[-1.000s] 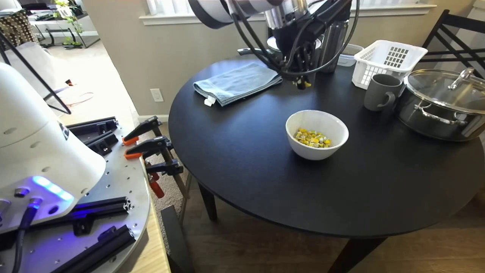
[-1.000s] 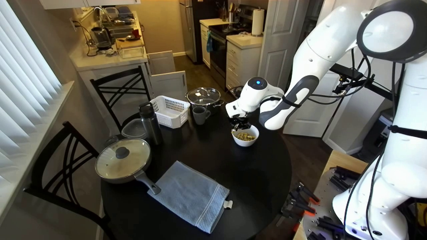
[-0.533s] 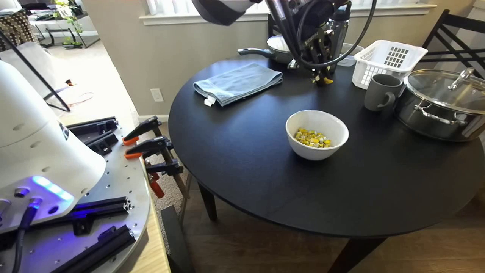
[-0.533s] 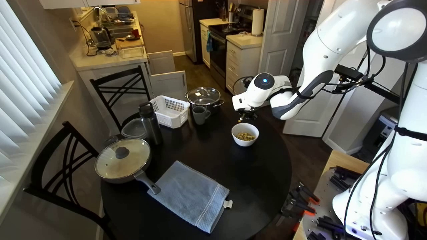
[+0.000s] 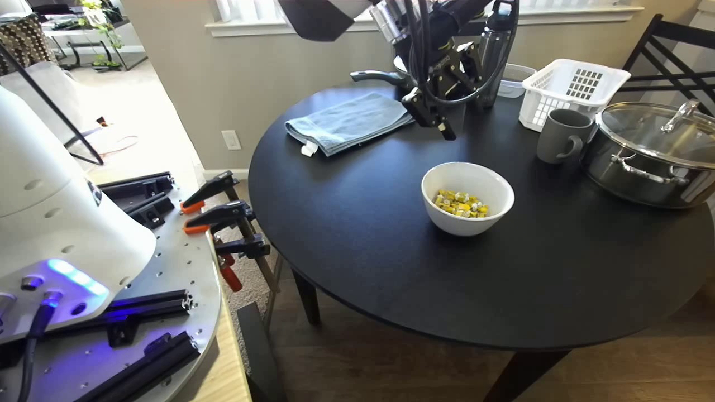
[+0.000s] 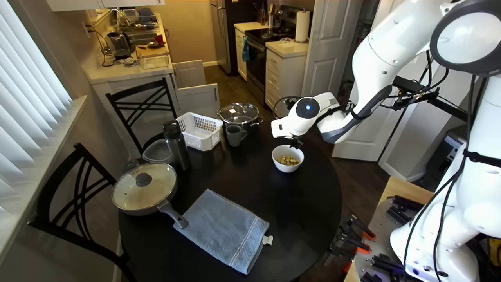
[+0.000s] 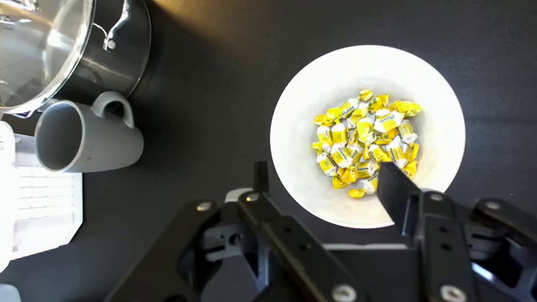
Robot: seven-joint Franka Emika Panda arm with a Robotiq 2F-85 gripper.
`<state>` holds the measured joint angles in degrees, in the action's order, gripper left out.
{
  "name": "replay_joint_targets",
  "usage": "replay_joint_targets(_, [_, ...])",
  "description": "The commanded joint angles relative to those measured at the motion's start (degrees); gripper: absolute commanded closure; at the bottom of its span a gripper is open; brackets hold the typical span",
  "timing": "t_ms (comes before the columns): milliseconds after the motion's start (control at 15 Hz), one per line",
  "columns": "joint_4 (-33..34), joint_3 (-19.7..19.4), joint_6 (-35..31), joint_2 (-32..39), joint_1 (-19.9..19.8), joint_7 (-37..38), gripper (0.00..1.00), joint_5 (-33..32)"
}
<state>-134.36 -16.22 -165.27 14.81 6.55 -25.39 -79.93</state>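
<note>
In the wrist view, we see the end effector [image 7: 325,180] with its two fingers [image 7: 396,191] wide apart and nothing between them, so it holds nothing. The yellow and white Ricola candies [image 7: 365,142] lie heaped in the bottom of the white bowl [image 7: 293,138]. One finger shows over the bowl, and its partner shows outside the rim. The gray mug [image 7: 100,144] and the lidded steel pot [image 7: 105,71] are apart from the bowl.

In an exterior view, the bowl stands on the round black table [image 5: 357,245]. The end effector hangs higher than the bowl, not touching it. A folded blue towel [image 5: 352,120] lies well apart from the bowl.

In an exterior view, the end effector shows at the bowl's rim, with the lidded frying pan [image 6: 131,192] far from the bowl. To work well here, we think both fingers should be above the bowl's middle, pointing down and moving slowly, so they don't bump the rim.
</note>
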Motion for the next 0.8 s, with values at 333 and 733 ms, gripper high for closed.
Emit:
replay_joint_targets(333, [-0.7,0.5,0.0,-0.1,2.0,3.1,0.0,-2.0])
replay_joint_targets(733, [-1.0,0.5,0.0,-0.2,2.3,3.2,0.0,-2.0])
